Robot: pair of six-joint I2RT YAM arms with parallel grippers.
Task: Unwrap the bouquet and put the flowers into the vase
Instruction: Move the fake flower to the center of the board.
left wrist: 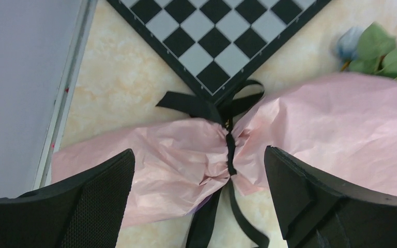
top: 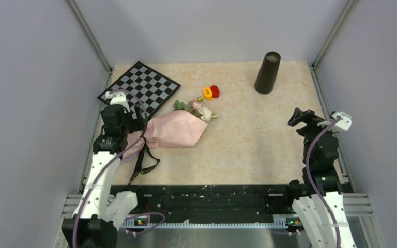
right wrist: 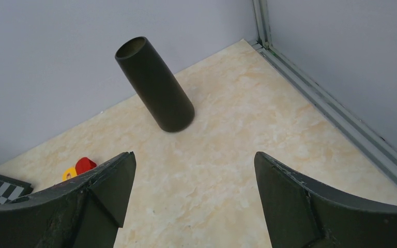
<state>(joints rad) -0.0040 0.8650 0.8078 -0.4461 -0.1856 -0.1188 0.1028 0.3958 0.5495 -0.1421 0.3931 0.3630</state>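
Observation:
The bouquet point(top: 178, 129) lies on its side at the table's left, a pink paper cone point(left wrist: 341, 129) cinched by a black ribbon point(left wrist: 230, 152). The flowers point(top: 199, 109) poke out of its right end, pink, white, green, red and yellow. My left gripper point(left wrist: 199, 160) hovers open directly over the tied neck, one finger on each side of the ribbon, touching nothing. In the overhead view it sits at the bouquet's narrow end point(top: 126, 121). The dark vase point(top: 268, 72) stands upright at the back right point(right wrist: 155, 85). My right gripper point(right wrist: 194, 165) is open above bare table, well short of the vase.
A black-and-white checkered board point(top: 139, 88) lies at the back left, its corner touching the ribbon loops point(left wrist: 207, 106). A red and a yellow flower head sit behind the other flowers. Ribbon tails point(top: 144, 163) trail toward the near edge. Grey walls enclose three sides.

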